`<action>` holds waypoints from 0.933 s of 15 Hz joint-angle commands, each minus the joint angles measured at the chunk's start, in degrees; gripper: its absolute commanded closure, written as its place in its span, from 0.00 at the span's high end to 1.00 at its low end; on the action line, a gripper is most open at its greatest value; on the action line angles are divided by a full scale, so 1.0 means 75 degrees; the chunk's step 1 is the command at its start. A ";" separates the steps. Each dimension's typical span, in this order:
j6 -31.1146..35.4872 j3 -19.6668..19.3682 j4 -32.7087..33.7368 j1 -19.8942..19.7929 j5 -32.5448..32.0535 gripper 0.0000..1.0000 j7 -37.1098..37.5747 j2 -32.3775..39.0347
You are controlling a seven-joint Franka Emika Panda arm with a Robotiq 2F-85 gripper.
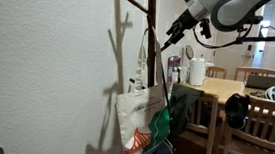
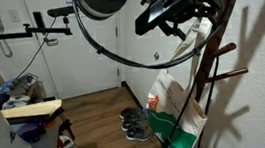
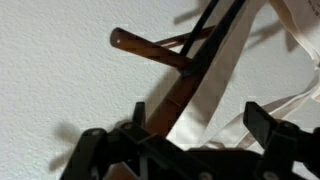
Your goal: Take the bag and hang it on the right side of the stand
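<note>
- In an exterior view, the bag [image 1: 137, 115] is seen hanging against the lower pole of the stand [image 1: 151, 18].
- Its long handles [image 3: 225, 85] are carried up toward a peg [image 3: 150, 47] near the stand's top. Which peg bears them cannot be told.
- The tool [image 1: 172, 34] is held just beside the stand's top, jaws wide apart and nothing gripped.
- The hanging is judged done or nearly done, so a clean retreat from the stand is called for.
- In the wrist view the handles are seen close by the tool's fingers [image 3: 270, 125]. A straight pull back from the stand is advised, not a sideways sweep, lest a handle be snagged and lifted off.
</note>
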 commanded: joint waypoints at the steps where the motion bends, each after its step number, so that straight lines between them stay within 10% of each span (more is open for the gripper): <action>1: -0.0034 -0.1115 -0.0747 0.2109 0.2130 1.00 -0.1687 -0.0568; 4: -0.1483 -0.2644 -0.0433 0.3964 0.3402 1.00 -0.3001 -0.1286; 14: -0.2053 -0.2432 -0.0136 0.3450 0.3524 1.00 -0.3074 -0.1171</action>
